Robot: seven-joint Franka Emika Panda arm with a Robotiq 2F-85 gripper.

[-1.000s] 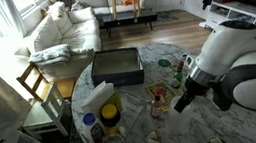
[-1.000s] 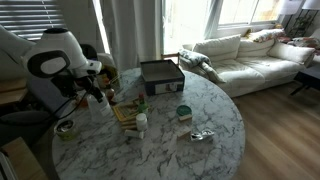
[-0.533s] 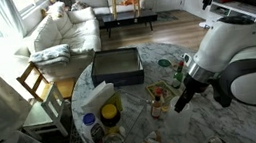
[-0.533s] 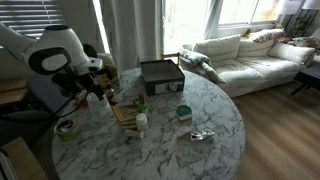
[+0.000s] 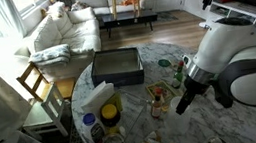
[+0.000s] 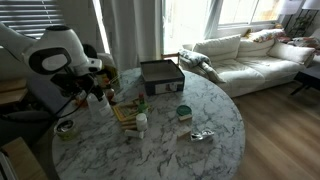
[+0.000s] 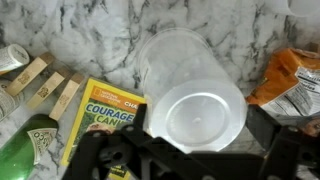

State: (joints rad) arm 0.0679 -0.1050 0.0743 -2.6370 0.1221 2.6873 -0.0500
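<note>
While your pincer hangs with its jaws spread wide, nothing is pinched between them: you are at the reaching stage, as far as I can judge, with the grasp itself not yet made. The thing nearest to it is the clear plastic cup, which sits on the marble bench directly in front of the wrist camera. The two dark fingers show low in that view, one to each side of the cup. You cannot tell from this angle whether the cup stands upright or leans, and no contact with it is visible.

Around the cup you have a yellow book touching or just beside it on one side. An orange snack bag lies on the other. A green bottle and some wooden blocks lie past the book.

In both exterior views the pincer hovers over the cluttered part of the bench, well apart from the dark box.

So the lining-up looks done. Closing and lifting are left.
</note>
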